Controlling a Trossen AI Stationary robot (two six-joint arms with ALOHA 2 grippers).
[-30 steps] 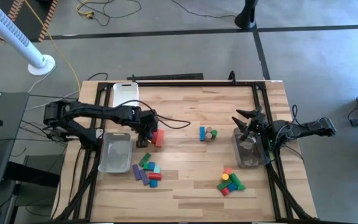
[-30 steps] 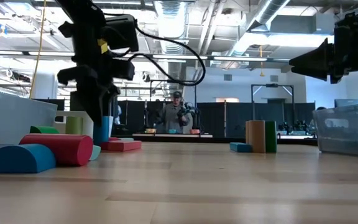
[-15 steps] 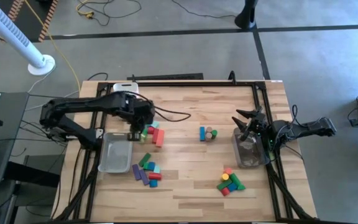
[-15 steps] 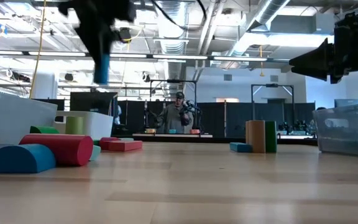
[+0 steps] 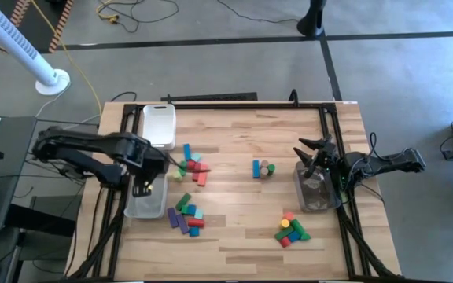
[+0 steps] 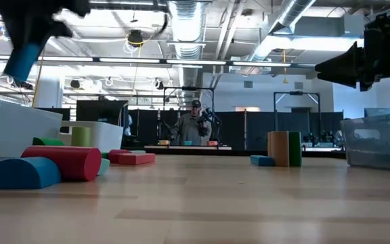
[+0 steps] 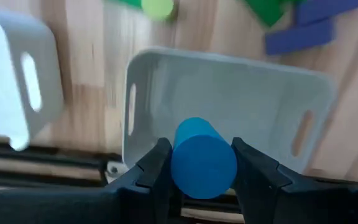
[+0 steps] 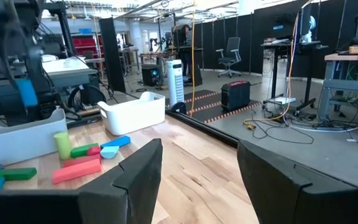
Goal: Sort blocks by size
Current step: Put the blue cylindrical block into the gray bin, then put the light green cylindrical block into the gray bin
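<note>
**L hand over bin w/ blue cylinder**

Left hand (image 7: pixel 194 180) is clamped on a blue cylinder block (image 7: pixel 202 163), one finger each side, held in the air over the clear plastic bin (image 5: pixel 145 196) at the left edge of the wooden worktop (image 5: pixel 234 228). White tray (image 5: pixel 158 123) sits just beyond that bin. Right hand (image 5: pixel 311 154) hangs over a second clear bin (image 5: pixel 313 192) on the right side, fingers apart, nothing held. Other blocks lie in loose groups: beside the left bin (image 5: pixel 185 216), near the white tray (image 5: pixel 192 167), mid-worktop (image 5: pixel 263 168), front right (image 5: pixel 290 229).
</note>
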